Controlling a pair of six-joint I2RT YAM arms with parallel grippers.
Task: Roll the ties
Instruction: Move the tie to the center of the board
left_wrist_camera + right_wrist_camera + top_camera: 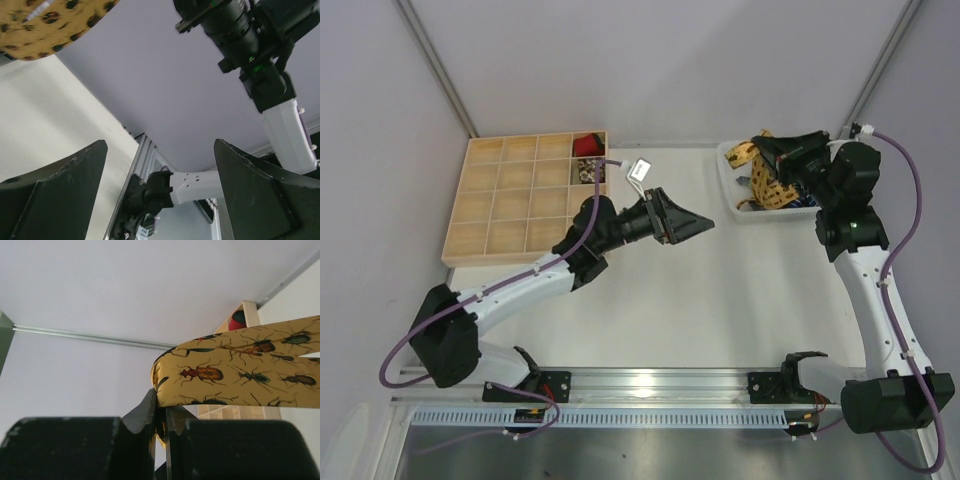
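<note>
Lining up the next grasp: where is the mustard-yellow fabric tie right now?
The mustard-yellow beetle-print fabric tie is at the far right of the top view, pinched in the right pincer over the white plastic bin.

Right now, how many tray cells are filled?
2: a red tie in the wooden tray's far-right corner cell, a patterned tie in the cell just nearer. None looks hidden.
</note>
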